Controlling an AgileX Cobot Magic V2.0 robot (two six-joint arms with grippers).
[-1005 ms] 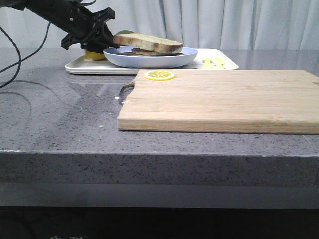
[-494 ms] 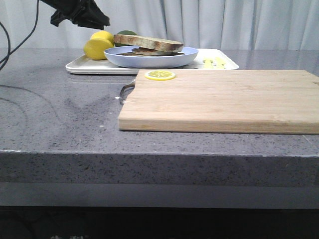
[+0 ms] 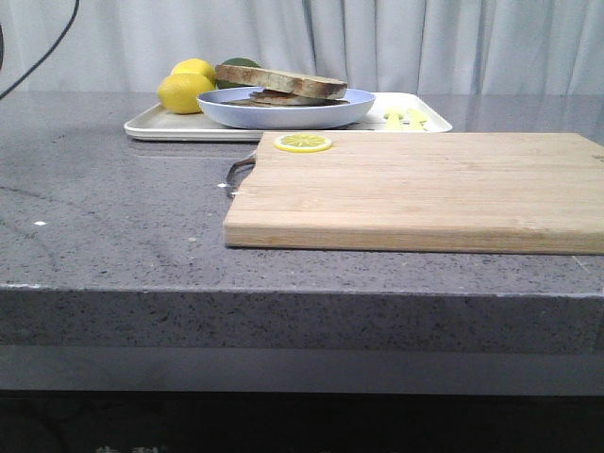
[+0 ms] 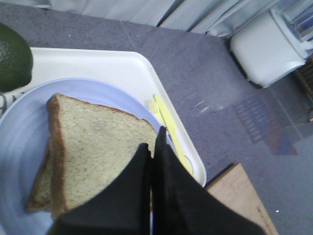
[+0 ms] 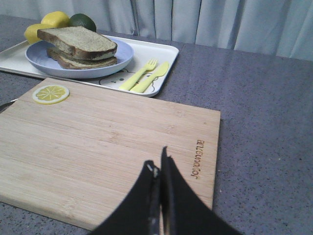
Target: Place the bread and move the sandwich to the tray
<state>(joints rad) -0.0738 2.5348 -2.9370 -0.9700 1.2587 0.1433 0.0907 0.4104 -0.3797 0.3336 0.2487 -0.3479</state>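
Observation:
The bread (image 3: 280,79) lies on top of the sandwich (image 3: 283,97) on the pale blue plate (image 3: 283,113), and the plate sits on the white tray (image 3: 170,127) at the back of the counter. In the left wrist view the bread (image 4: 93,142) and plate (image 4: 22,142) lie below my left gripper (image 4: 152,143), which is shut, empty and above them. In the right wrist view the stack (image 5: 78,46) rests on the tray (image 5: 161,51). My right gripper (image 5: 157,164) is shut and empty over the wooden cutting board (image 5: 98,142). Neither gripper shows in the front view.
The wooden cutting board (image 3: 425,189) carries a lemon slice (image 3: 302,142) at its back left corner. Two lemons (image 3: 186,92) and a dark green avocado (image 4: 12,56) sit on the tray's left. Yellow fork and knife (image 5: 144,76) lie on its right. A white appliance (image 4: 269,49) stands off the tray's far side.
My left arm has risen and left the front view; it was beside the plate's left rim a second ago. The lemons it covered now show. Plate and bread have not moved.

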